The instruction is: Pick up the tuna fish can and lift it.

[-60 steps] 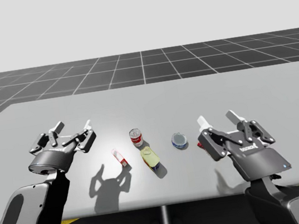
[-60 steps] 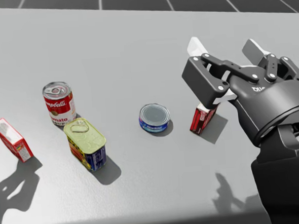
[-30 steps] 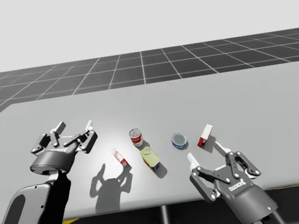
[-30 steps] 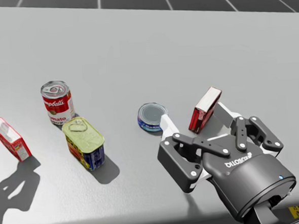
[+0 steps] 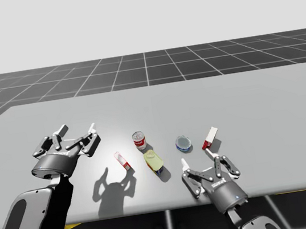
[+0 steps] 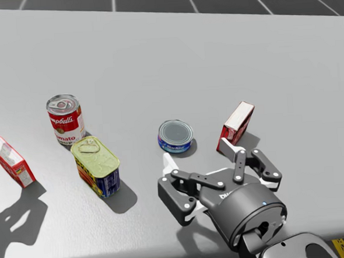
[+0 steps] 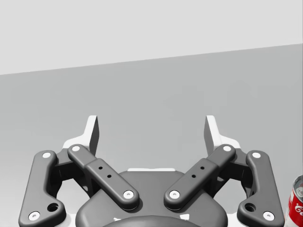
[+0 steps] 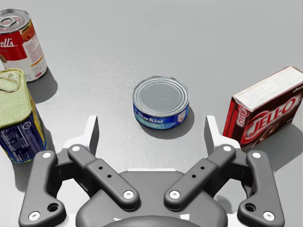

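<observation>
Right pincer spread, tuna can ahead, yellow tin partly cut off

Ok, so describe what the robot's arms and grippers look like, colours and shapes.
Both the left gripper and right gripper are dark grey: paired link bars with pale pivot pins, two white fingertips, on a rounded housing. The right housing carries white lettering and a blue dot. The left arm is a light grey shell with a dark grey oval inset.
</observation>
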`<action>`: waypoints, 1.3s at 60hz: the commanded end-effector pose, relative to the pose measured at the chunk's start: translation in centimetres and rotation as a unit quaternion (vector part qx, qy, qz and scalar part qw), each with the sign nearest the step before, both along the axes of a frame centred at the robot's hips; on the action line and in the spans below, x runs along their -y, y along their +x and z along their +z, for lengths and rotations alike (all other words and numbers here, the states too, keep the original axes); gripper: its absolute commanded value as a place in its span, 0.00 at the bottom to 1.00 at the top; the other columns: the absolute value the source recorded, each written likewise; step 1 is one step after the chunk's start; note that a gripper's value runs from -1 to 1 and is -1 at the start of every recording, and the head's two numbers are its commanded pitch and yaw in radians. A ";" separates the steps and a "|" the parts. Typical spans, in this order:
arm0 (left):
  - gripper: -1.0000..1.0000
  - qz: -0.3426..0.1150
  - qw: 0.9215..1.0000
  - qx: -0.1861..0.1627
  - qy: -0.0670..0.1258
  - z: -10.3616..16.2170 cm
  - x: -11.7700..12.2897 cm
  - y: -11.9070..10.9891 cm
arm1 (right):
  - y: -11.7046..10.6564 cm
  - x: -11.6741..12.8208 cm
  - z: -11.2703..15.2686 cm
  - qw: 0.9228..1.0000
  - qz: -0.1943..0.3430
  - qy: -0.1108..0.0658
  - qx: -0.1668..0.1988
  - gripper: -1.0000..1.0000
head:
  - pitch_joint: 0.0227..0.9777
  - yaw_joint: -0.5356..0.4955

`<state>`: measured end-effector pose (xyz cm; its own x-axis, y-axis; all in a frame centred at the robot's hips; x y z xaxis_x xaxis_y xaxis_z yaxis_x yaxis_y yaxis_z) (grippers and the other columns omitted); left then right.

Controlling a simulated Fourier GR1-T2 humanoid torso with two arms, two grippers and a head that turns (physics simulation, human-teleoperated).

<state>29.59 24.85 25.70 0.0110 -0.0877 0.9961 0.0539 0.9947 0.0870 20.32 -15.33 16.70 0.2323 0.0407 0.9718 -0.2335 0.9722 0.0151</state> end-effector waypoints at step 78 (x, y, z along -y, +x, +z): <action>0.00 0.005 1.000 -0.003 0.006 -0.2 0.0 0.1 | 9.0 -1.8 -3.8 0.993 -0.005 -0.078 -0.093 0.98 | 0.83 0.35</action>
<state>29.68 24.89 25.54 0.0175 -0.0994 0.9949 0.0439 0.9942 0.0986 29.69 -13.38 14.11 0.3767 0.1650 0.9115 -0.2634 0.9625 -0.0653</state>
